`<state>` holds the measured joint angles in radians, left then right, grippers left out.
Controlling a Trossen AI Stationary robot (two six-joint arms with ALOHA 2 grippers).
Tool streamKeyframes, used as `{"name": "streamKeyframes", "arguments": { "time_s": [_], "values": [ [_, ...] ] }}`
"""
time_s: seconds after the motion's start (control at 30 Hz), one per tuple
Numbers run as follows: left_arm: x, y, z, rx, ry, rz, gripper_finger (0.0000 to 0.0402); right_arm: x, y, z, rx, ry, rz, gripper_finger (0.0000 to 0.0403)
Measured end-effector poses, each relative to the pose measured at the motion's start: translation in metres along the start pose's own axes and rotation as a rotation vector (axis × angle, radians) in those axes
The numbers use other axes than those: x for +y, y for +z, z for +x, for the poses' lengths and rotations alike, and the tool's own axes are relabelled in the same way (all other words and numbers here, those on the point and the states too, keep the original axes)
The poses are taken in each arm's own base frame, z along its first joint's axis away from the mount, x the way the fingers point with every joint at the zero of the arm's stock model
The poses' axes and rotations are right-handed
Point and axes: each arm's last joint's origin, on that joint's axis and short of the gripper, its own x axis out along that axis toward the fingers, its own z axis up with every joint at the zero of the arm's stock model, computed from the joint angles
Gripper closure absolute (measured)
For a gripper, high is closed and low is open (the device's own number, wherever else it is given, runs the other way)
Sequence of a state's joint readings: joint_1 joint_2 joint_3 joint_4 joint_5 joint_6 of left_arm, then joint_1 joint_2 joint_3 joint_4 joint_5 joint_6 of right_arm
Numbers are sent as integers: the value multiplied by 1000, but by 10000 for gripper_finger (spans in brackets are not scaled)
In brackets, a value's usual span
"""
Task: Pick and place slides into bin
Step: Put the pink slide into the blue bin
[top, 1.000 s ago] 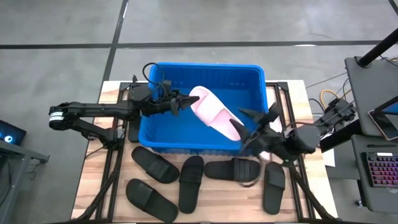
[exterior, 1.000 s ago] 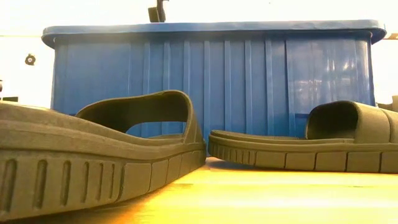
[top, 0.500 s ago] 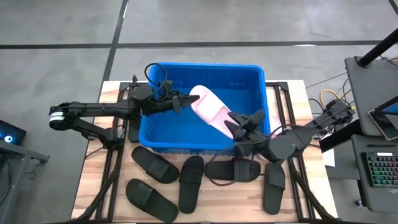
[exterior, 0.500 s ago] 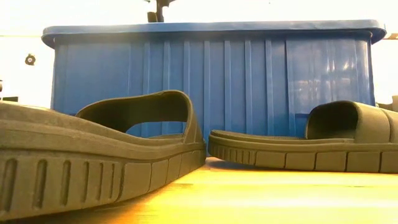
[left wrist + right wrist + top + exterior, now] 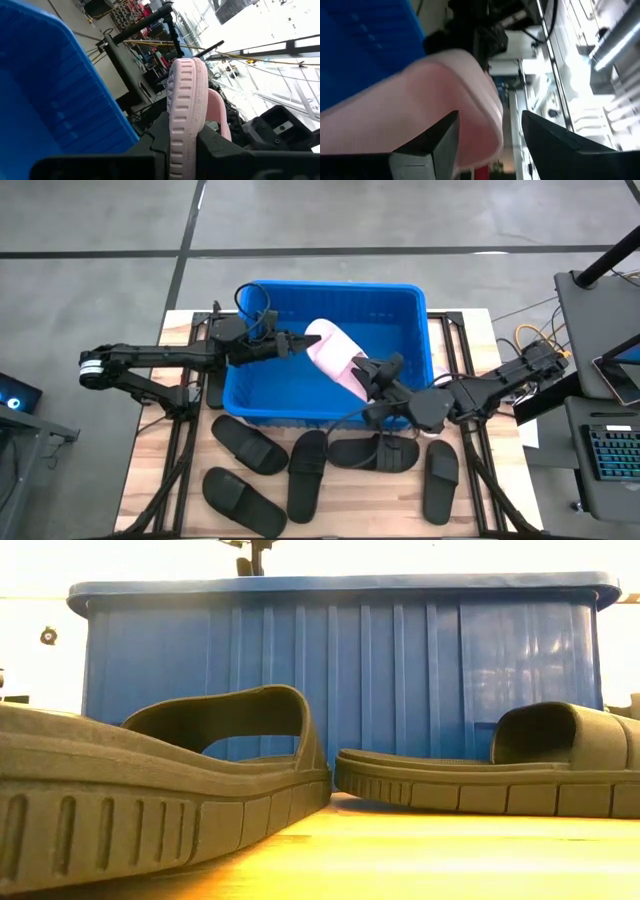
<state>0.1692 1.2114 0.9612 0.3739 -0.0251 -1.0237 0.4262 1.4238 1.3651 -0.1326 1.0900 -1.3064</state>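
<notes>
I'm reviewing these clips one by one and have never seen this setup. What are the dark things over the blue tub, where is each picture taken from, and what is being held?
They are two robot arms at a wooden table, each ending in a two-finger pincer. The high view looks straight down. The low view sits at table height, so it shows only the bin's ribbed wall and two black slides up close. The other two pictures come from cameras on the arms' wrists.

In the high view, the left pincer reaches in over the bin and is shut on one end of the pink slide; its wrist view shows the ridged sole edge clamped between its fingers. The right pincer is at the slide's other end, fingers open on either side of it. Five black slides lie on the table in front of the bin.
</notes>
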Motion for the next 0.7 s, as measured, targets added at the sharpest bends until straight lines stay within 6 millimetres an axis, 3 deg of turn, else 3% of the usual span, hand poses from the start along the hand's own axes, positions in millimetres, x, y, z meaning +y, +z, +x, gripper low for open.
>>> {"name": "streamKeyframes", "arguments": {
  "time_s": [0.7],
  "values": [
    [-3, 0, 0, 50, -50, -18, 385, -3, -14, 31, -152, 61, 51, 207]
  ]
}}
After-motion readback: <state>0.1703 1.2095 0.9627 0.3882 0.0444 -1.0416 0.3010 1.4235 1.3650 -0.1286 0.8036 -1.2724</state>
